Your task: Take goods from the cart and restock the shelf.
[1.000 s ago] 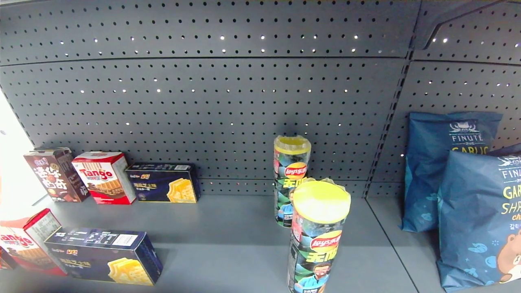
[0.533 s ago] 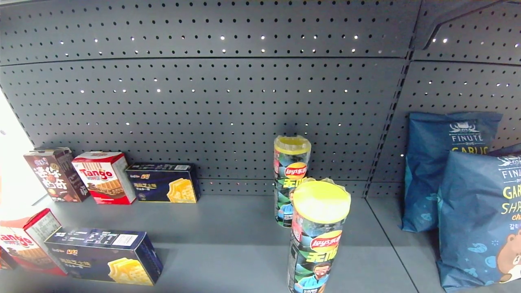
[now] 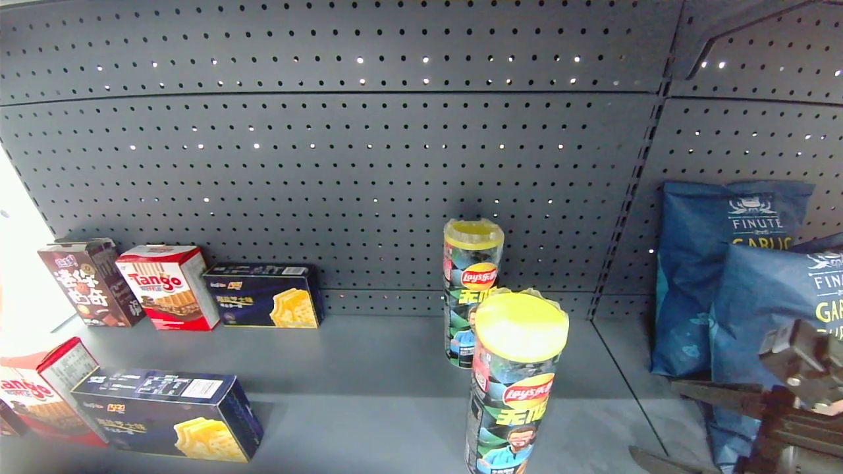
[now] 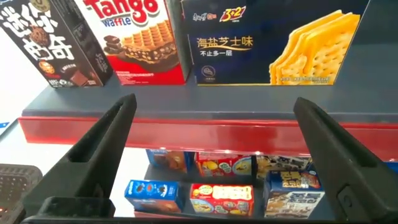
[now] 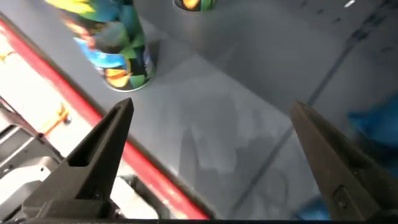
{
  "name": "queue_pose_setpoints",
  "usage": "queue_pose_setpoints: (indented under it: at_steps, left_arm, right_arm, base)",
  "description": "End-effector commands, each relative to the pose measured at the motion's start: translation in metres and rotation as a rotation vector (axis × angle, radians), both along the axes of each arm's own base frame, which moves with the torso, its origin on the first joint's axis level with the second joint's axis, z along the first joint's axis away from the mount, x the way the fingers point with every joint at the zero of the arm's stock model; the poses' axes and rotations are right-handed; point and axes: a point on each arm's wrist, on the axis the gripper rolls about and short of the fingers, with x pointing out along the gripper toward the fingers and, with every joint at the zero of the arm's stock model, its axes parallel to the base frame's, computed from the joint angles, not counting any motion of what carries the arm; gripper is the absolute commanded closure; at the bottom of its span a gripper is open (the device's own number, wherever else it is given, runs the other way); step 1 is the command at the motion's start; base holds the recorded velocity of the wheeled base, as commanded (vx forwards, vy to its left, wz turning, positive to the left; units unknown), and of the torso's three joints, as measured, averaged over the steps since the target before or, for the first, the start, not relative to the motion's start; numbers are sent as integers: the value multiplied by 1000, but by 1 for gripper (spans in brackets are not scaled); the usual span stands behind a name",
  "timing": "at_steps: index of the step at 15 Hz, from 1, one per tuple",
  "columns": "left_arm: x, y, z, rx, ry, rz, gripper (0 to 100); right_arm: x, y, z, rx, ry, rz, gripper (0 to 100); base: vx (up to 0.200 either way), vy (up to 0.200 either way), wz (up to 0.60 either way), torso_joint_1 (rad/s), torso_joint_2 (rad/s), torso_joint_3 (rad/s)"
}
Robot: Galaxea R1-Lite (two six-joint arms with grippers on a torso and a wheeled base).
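Both our grippers are wide open and hold nothing. Our right gripper [image 3: 653, 418] hangs over the shelf [image 3: 369, 395], between the front chip can [image 3: 517, 382] and the blue snack bags [image 3: 718, 263]. Our left gripper [image 4: 214, 101] faces the cracker box [image 4: 273, 40]. We think the next job is to handle the blue snack bags on the shelf.

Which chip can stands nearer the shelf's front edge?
The front can, with the larger-looking yellow lid; the back can stands behind it by the pegboard.

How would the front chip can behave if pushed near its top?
Likely to tip: the front chip can stands upright, tall and narrow, on the smooth shelf. Probably stiff and light, being a lidded snack tube. Once down, its round body would likely roll.
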Motion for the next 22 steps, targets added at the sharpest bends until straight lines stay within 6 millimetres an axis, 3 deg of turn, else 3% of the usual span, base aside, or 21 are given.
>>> queue_pose_setpoints:
  at_steps: [1,4,11,22]
  left_arm:
    - [1,0,0,0,7,-2,0]
    - [1,0,0,0,7,-2,0]
    - [1,0,0,1,9,-2,0]
    - [1,0,0,0,9,-5,0]
  right_arm:
    - [28,23,-9,-48,78,10,0]
    - [46,40,-10,-63,102,24,0]
    - [68,59,-14,-79,124,36,0]
    - [67,73,-19,-91,133,87,0]
  base:
    - [0,0,0,0,0,0]
    - [0,0,0,0,0,0]
    - [0,0,0,0,0,0]
    - [0,0,0,0,0,0]
